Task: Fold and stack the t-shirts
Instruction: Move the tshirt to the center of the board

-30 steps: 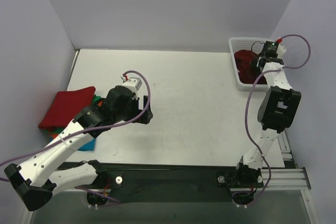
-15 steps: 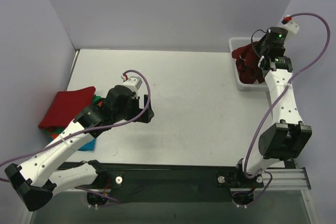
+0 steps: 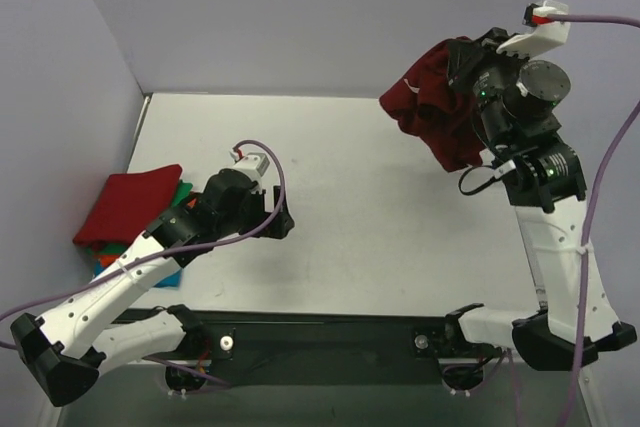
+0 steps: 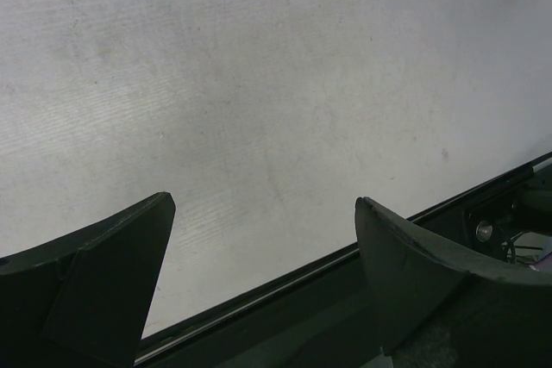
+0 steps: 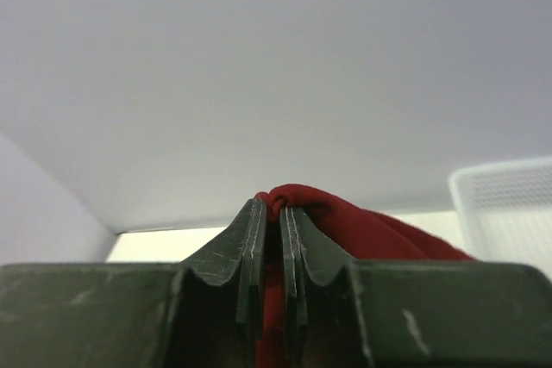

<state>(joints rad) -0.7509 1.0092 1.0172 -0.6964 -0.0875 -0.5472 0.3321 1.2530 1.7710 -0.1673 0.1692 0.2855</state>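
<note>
at the right gripper (image 5: 270, 213): nearly closed, with a bunched fold of the dark maroon t-shirt (image 5: 362, 230) pinched tight between the fingers. lifted high over the far right corner of the table (image 3: 350, 197), with the rest of the cloth hanging loose and crumpled below the grip. off to the right in the wrist view, a corner of the white mesh basket (image 5: 509, 196). at the left gripper (image 4: 263, 204): spread wide, nothing between the fingers, low over bare tabletop near the front edge. farther left, well apart from both grippers, a folded stack by the table's left edge: bright red t-shirt (image 3: 130, 202) on top, with the green t-shirt (image 3: 181, 190), orange t-shirt (image 3: 106, 260) and blue t-shirt (image 3: 170, 276) showing only as edges beneath.
</note>
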